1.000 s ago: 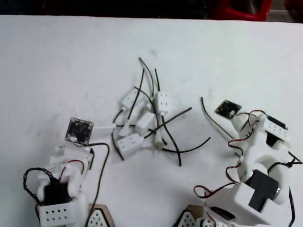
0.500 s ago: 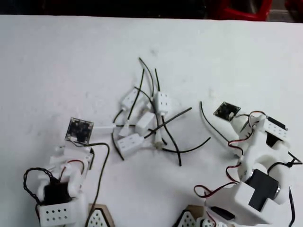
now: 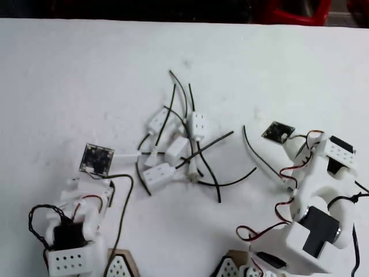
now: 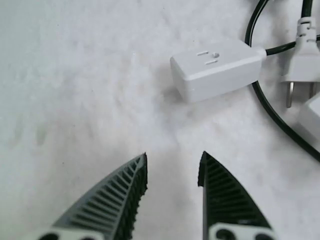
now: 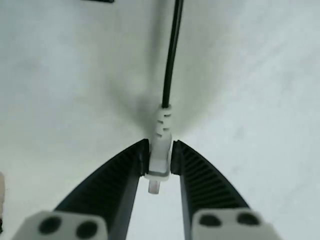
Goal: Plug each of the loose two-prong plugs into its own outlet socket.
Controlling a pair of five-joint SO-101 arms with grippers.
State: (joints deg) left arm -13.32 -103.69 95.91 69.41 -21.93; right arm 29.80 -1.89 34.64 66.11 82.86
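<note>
The right tool (image 5: pixel 159 152) is clamped on a white two-prong plug (image 5: pixel 161 127), whose black cord (image 5: pixel 172 50) trails away over the bench (image 3: pixel 69 69). The left tool (image 4: pixel 172 162) stands apart and empty, near a white outlet socket (image 4: pixel 217 67). The grip sits on the plug's narrow body, so the plug could twist or slip when pressed against a socket. A loose socket may also slide unless it is braced. The crossed cords in the heap (image 3: pixel 173 150) could drag neighbours along. The bench is white and matte. Behind it lies a dark strip with a red object (image 3: pixel 294 10).
</note>
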